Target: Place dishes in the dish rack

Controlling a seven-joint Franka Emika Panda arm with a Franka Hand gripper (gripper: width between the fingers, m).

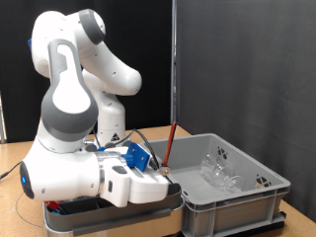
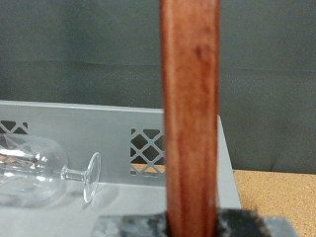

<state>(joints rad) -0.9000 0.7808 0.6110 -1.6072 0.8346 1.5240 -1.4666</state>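
Note:
My gripper (image 1: 165, 179) sits low beside the grey bin's near corner, shut on a thin orange-brown stick (image 1: 171, 144) that stands almost upright. In the wrist view the stick (image 2: 190, 109) fills the middle, rising from between the dark fingers (image 2: 242, 223) of the gripper (image 2: 190, 225). Clear glass pieces (image 1: 222, 170) lie inside the bin. One of them is a stemmed glass (image 2: 39, 173) on its side against the bin wall. The dish rack is hidden behind the arm or out of view. A blue part (image 1: 136, 156) shows behind the hand; I cannot tell what it is.
A large grey plastic bin (image 1: 237, 194) with lattice holes in its walls (image 2: 89, 123) fills the exterior view's lower right. The robot's white arm (image 1: 69, 118) blocks the left. A dark tray edge with something red (image 1: 61, 208) lies under the arm. Wooden tabletop (image 2: 281, 193) lies beside the bin.

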